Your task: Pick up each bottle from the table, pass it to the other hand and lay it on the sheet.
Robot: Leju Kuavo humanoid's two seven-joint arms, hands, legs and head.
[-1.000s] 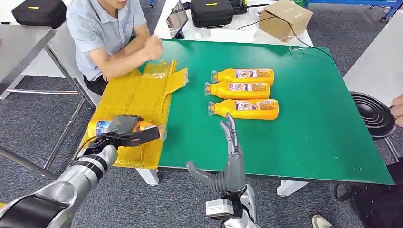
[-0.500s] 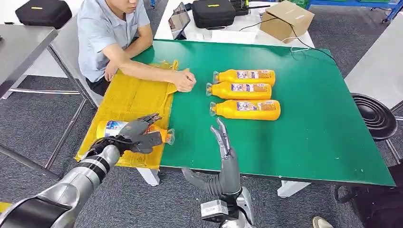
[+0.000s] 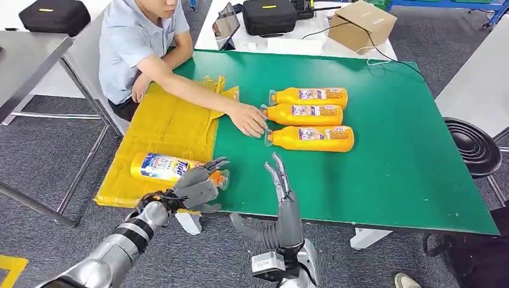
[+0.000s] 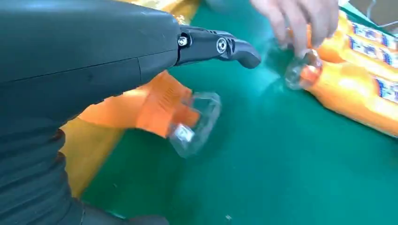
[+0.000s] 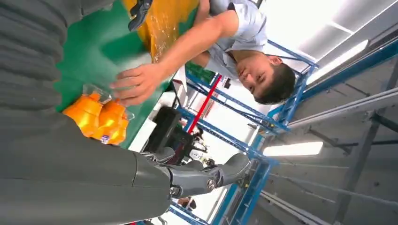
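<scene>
An orange bottle (image 3: 163,167) with a blue-and-white label lies on its side on the yellow sheet (image 3: 174,123), its clear cap (image 4: 192,123) poking out over the green table. My left hand (image 3: 197,183) hovers by that cap end with fingers spread, holding nothing. My right hand (image 3: 282,195) stands open near the table's front edge, fingers pointing away from me. Three more orange bottles lie side by side mid-table: far (image 3: 309,96), middle (image 3: 305,114), near (image 3: 312,138). The left wrist view shows them too (image 4: 361,101).
A person sits at the table's far left, one hand (image 3: 249,120) reaching to the caps of the middle and near bottles. The green table (image 3: 390,168) has free room to the right. Black cases, a tablet and a cardboard box (image 3: 360,24) stand behind it.
My left hand moved along the bottle on the sheet toward the cap end. The person's hand moved from the sheet's edge to the bottle caps.
</scene>
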